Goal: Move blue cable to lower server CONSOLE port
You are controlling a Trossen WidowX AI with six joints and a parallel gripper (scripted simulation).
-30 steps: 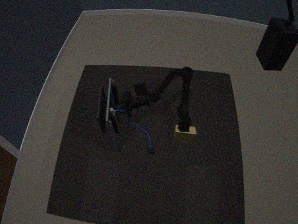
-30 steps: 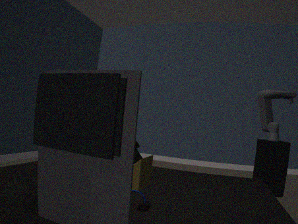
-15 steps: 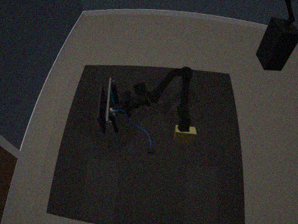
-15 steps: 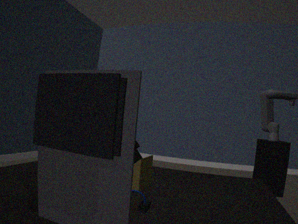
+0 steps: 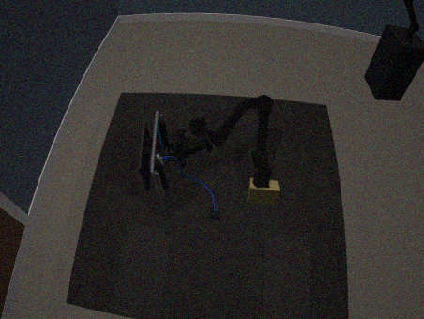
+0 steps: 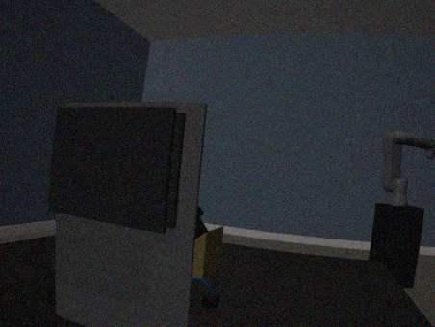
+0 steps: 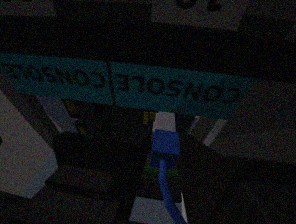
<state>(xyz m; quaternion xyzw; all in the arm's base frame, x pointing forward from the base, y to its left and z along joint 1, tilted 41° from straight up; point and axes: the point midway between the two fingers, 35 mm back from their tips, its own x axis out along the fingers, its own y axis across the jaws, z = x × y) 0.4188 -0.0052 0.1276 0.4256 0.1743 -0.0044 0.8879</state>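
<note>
Our black parallel-jaw gripper (image 5: pixel 161 158) (image 7: pixel 162 129) is clamped on the blue-booted clear plug (image 7: pixel 164 132), which sits at a port beneath the teal CONSOLE label (image 7: pixel 180 89) ahead (upper or lower server, we cannot tell). We judge we are seating it; next comes pushing straight until it clicks, then letting go.
</note>
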